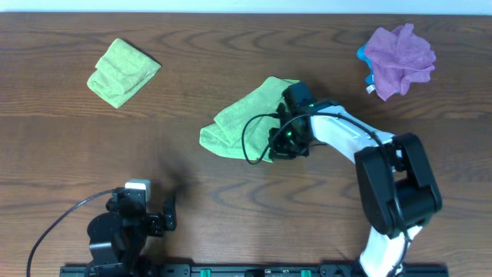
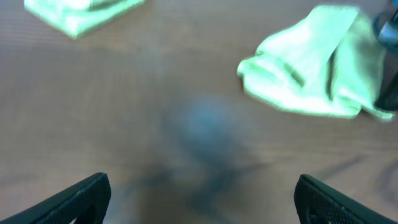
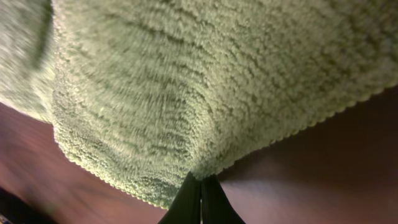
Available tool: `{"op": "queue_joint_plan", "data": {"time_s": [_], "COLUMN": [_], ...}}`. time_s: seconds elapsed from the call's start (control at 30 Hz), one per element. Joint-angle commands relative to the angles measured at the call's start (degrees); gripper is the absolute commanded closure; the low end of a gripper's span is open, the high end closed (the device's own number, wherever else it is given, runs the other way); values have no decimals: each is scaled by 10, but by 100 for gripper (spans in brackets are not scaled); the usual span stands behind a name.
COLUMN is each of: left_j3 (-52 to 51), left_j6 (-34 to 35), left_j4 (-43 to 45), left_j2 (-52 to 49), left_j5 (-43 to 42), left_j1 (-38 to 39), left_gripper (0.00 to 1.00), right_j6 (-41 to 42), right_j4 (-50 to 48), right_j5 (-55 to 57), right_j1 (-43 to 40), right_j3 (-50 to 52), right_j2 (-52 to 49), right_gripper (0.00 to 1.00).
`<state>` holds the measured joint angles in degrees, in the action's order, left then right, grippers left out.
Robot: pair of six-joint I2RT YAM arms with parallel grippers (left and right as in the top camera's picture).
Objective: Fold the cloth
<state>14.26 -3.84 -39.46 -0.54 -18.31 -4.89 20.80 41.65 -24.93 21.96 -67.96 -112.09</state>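
A light green cloth [image 1: 242,117] lies partly folded and bunched at the middle of the table. It also shows in the left wrist view [image 2: 311,62] and fills the right wrist view [image 3: 186,81]. My right gripper [image 1: 286,145] is at the cloth's right lower edge, and its fingers [image 3: 200,186] are shut on the cloth's hem. My left gripper [image 1: 165,214] moves above the front left of the table, open and empty, its fingers [image 2: 199,199] far apart over bare wood.
A folded green cloth [image 1: 121,71] lies at the back left, also in the left wrist view [image 2: 81,12]. A crumpled purple cloth [image 1: 398,58] lies at the back right over something blue [image 1: 363,55]. The wooden table [image 1: 231,215] spans the view.
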Motion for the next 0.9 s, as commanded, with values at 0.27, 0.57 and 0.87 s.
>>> {"op": "queue_joint_plan", "data": {"time_s": [0.27,0.57,0.87], "left_j3": [-2,-2,-2], "left_j6": [197,234,233], "left_j4": [100,160,184], "left_j2": [-13,-89,-122], "left_j5": [-137,-202,-201], "left_j1": [-3,-3,-3], "left_gripper": [5,4,5], "right_j6": [-26,-31,-160], "right_j4": [137,212,75], "right_j5": [236,288,135], "right_j1": [-52,-115,-21], "right_j3": [3,3,3], "right_j2": [201,208,206], "right_gripper": [99,62,39]}}
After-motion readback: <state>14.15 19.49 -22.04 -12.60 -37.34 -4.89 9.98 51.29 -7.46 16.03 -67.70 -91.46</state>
